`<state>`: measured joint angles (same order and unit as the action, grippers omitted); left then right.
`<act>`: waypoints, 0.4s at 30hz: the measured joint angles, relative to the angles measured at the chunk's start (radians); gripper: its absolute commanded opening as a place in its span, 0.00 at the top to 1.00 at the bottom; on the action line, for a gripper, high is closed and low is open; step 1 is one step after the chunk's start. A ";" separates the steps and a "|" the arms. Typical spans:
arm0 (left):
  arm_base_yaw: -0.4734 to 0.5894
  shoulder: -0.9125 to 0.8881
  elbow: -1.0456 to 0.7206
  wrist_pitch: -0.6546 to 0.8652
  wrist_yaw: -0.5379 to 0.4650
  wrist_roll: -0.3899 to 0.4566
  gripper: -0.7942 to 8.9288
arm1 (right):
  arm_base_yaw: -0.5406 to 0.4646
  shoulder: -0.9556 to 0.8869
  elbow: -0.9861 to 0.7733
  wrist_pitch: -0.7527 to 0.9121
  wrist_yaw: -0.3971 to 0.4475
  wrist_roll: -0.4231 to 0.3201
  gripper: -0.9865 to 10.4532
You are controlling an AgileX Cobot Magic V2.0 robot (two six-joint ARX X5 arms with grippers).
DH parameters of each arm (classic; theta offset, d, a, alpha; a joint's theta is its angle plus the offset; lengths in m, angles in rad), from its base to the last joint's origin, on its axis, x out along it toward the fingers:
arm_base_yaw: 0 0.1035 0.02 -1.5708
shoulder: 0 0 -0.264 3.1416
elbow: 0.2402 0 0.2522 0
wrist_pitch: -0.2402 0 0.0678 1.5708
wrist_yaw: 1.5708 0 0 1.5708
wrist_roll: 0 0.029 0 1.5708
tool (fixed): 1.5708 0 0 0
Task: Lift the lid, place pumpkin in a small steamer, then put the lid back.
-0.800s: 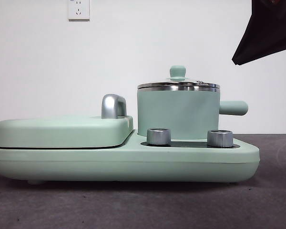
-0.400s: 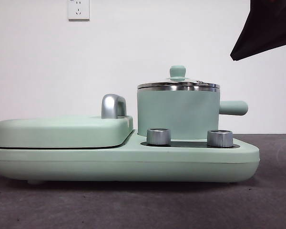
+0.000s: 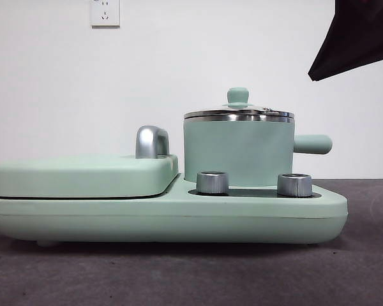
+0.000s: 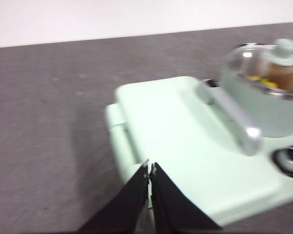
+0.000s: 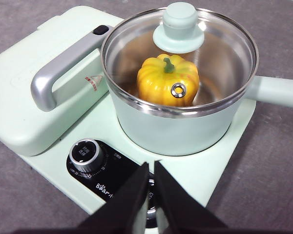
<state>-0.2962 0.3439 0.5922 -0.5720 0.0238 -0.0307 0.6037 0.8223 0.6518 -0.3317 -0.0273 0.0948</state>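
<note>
**Lid back on, pumpkin inside, arms clear**

Nothing on the appliance has shifted over the last second; only the dark arm at the front view's top right corner has edged up slightly. The lid sits closed on the small steamer, the pumpkin inside. Left gripper and right gripper are both closed and empty, so the task looks complete.

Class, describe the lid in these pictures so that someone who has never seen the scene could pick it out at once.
Start at the wide mint-green cooker base on the grey table. On its control side stands a round green pot with a stubby side handle. The lid sits on that pot: a clear glass disc with a steel rim and small green knob, showing the pumpkin beneath, unlike the flat, opaque rectangular cover beside it.
</note>
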 measured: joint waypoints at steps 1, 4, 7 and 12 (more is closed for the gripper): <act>0.022 -0.017 -0.026 0.021 0.000 0.009 0.91 | 0.000 0.000 0.000 0.000 0.000 0.000 0.90; 0.089 -0.076 -0.113 0.089 0.000 0.020 0.91 | 0.000 0.000 0.000 0.000 0.000 0.000 0.90; 0.146 -0.145 -0.215 0.171 0.000 0.021 0.91 | 0.000 0.000 0.000 0.000 0.000 0.000 0.90; 0.196 -0.267 -0.394 0.282 0.000 0.020 0.91 | 0.000 0.000 0.000 0.000 0.000 0.000 0.90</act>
<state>-0.0998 0.0765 0.1982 -0.2897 0.0235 -0.0109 0.6037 0.8223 0.6518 -0.3317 -0.0269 0.0948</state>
